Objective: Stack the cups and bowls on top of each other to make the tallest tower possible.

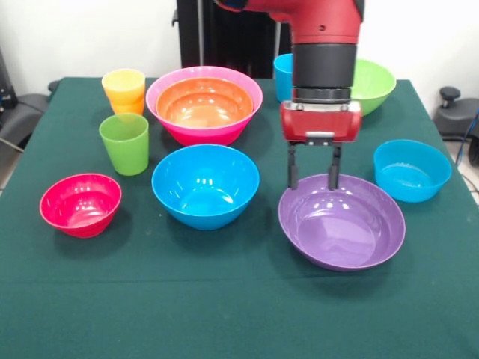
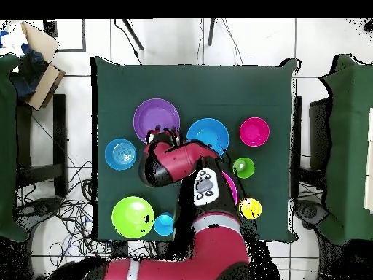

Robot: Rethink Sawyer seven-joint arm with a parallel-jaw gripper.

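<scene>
My gripper (image 1: 313,184) hangs open at the far rim of the large purple bowl (image 1: 344,224). One finger is outside the rim and the other is at or just inside it. In the overhead view the gripper (image 2: 162,134) is at the purple bowl's (image 2: 156,117) near edge. The orange bowl (image 1: 203,103) sits nested in the large pink bowl (image 1: 179,129). A yellow cup (image 1: 123,82) stands in an orange cup (image 1: 129,107). The green cup (image 1: 125,143), blue bowl (image 1: 205,187), red-pink bowl (image 1: 80,204), light blue bowl (image 1: 412,170) and light green bowl (image 1: 378,82) stand apart. The blue cup (image 1: 282,76) is partly hidden behind the arm.
The dark green cloth (image 1: 224,299) covers the table and has bare room along the front edge. In the overhead view the arm (image 2: 207,186) hides most of the pink bowl. A cardboard box (image 2: 40,62) sits off the table.
</scene>
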